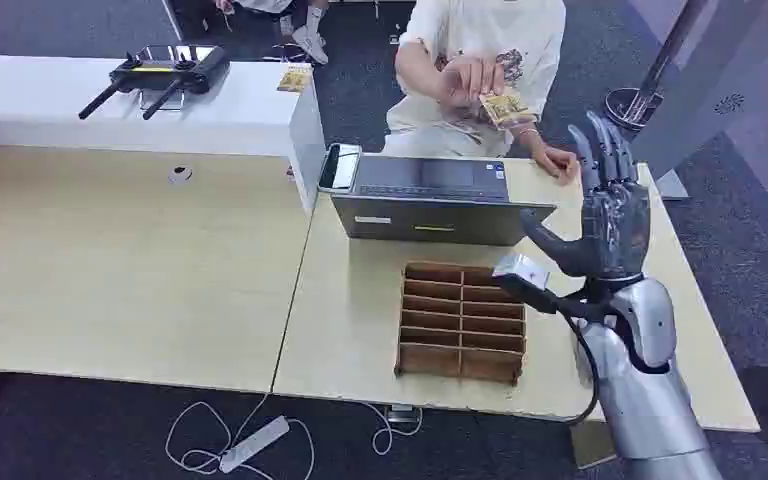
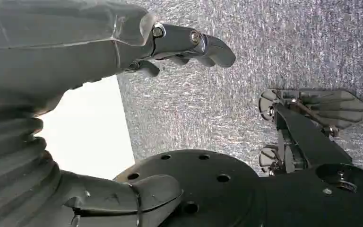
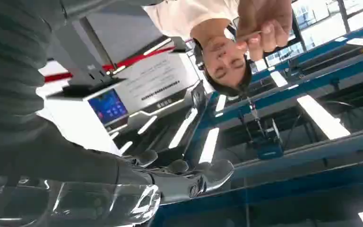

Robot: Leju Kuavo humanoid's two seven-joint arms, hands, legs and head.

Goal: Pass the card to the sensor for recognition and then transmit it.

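Standing on grey carpet: light wood table, bearing laptop, divided wooden tray.
No writing readable.
Right hand raised at 3 o'clock, fingers spread, empty.
Left hand hanging, fingers apart, empty.
Card at 1 o'clock, pinched in person's hand.

- A light wooden table carries the other things.
- A brown wooden divider tray with rows of narrow slots sits near the table's front edge.
- A white raised counter stands along the back left edge of the table.
- A black remote controller with two antennas lies on the counter's top.
- A small round white disc lies on the table, just before the counter.
- A white power strip with cables lies on the dark floor below the front edge.
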